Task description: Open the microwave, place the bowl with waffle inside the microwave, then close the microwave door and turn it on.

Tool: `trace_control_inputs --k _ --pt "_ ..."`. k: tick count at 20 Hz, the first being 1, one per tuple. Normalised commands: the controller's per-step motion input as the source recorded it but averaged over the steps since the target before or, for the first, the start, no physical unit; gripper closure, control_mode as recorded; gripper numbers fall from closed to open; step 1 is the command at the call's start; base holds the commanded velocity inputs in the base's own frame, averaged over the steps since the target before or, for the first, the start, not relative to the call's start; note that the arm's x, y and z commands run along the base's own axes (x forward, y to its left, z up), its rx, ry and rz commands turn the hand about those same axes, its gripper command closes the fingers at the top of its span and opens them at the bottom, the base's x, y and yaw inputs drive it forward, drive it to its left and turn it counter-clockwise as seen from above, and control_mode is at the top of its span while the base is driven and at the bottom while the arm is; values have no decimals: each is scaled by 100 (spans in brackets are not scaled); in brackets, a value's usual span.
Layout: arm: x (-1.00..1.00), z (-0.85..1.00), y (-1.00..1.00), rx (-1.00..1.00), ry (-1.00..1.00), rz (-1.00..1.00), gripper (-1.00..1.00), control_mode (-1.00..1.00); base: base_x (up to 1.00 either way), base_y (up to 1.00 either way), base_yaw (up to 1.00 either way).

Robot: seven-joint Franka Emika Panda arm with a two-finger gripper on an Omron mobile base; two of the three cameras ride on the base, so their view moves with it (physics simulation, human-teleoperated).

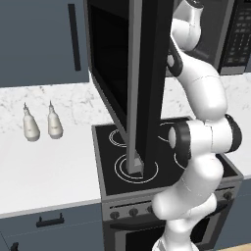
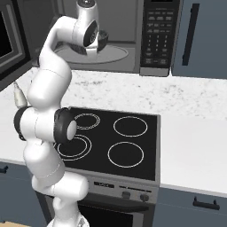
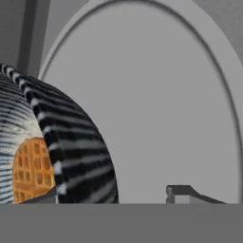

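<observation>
The microwave (image 2: pixel 133 26) hangs open above the stove, its grey interior and round turntable (image 2: pixel 116 54) showing. The microwave door (image 1: pixel 144 83) is swung out wide towards me. My gripper (image 2: pixel 100 43) reaches inside over the turntable. In the hand view the bowl (image 3: pixel 78 142), dark with a pale striped rim, is at the left on the turntable (image 3: pixel 166 109), and the orange waffle (image 3: pixel 32 170) lies in it. The gripper (image 3: pixel 114 195) is open. The bowl's near wall stands between the two fingers, and the right fingertip (image 3: pixel 182 191) is clear of it.
The button panel (image 2: pixel 156 31) is on the microwave's right side. Below is a black four-ring stovetop (image 2: pixel 111 139) with oven knobs (image 2: pixel 133 195). Two white bottles (image 1: pixel 41 125) stand on the marble counter to the left. Blue-grey cabinets (image 2: pixel 201 35) flank the microwave.
</observation>
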Motion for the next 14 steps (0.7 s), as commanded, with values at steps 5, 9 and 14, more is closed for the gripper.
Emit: trace_control_inputs --k 5,9,14 --pt "-45 0 -25 2 -40 0 -100 -100 0 0 0" --pt "-95 -6 -18 4 -42 0 -100 -100 0 0 0" --pt "-100 9 4 0 -40 -1 -100 -100 0 0 0"
